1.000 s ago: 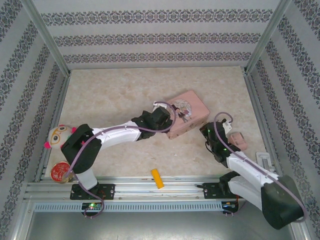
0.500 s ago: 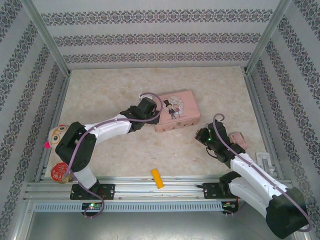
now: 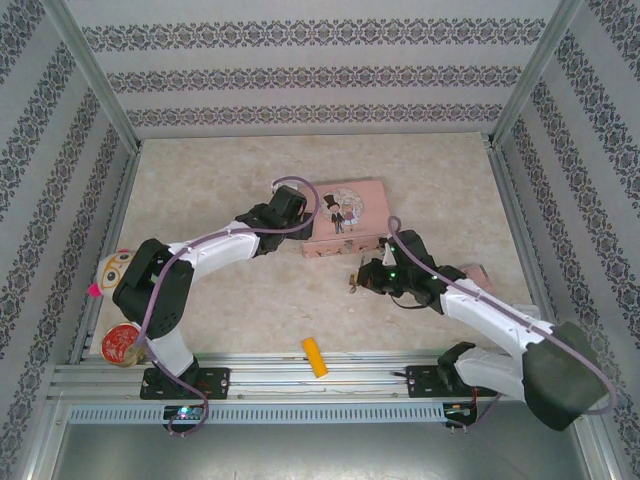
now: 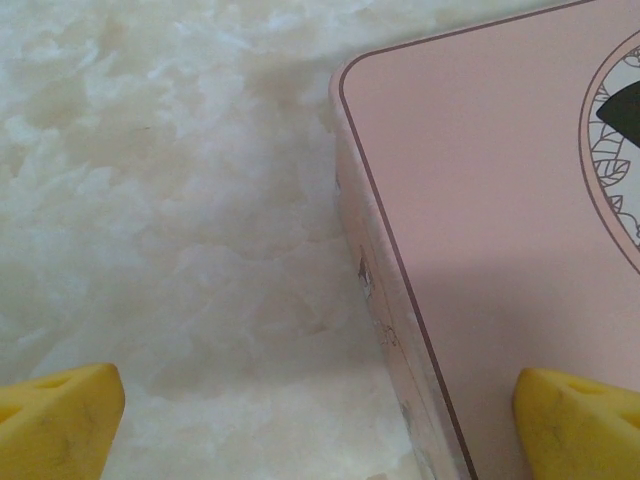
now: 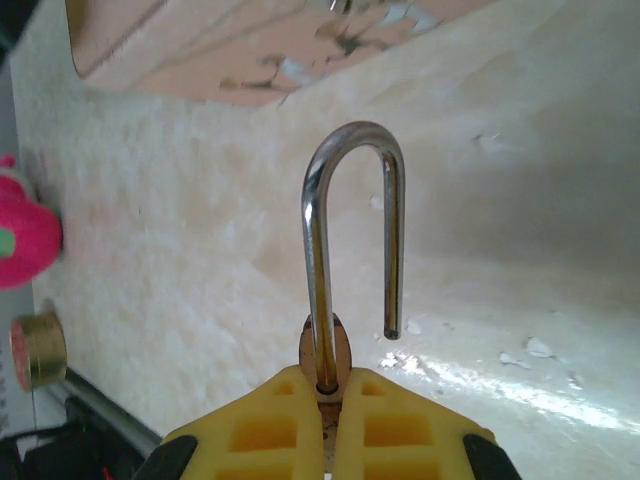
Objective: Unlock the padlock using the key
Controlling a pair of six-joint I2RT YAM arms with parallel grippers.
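Right gripper (image 5: 325, 388) clamped tight on padlock (image 5: 318, 260), yellow fingers (image 5: 265, 430) pressed together with no gap. Only a sliver of brass body visible at the finger seam; silver shackle sticking straight out past the fingertips. One shackle leg seated in the body, other leg ending free in the air, so shackle open. Shackle bend aimed at side wall of pink tin (image 5: 250, 60), apart from it, over bare table (image 5: 520, 200). From top camera: right gripper (image 3: 360, 279) reaching leftward across the middle of the table, padlock (image 3: 352, 286) at its tip, just in front of near edge of pink tin (image 3: 360, 215), not touching. Left gripper (image 4: 320, 400) spread wide, holding nothing, one yellow finger (image 4: 60, 425) over table, other over tin lid, straddling the rounded corner of pink tin (image 4: 500, 220). From top camera, left gripper (image 3: 303, 222) at the left end of the tin. Yellow block (image 3: 315, 357) near the front rail, well apart from both grippers.
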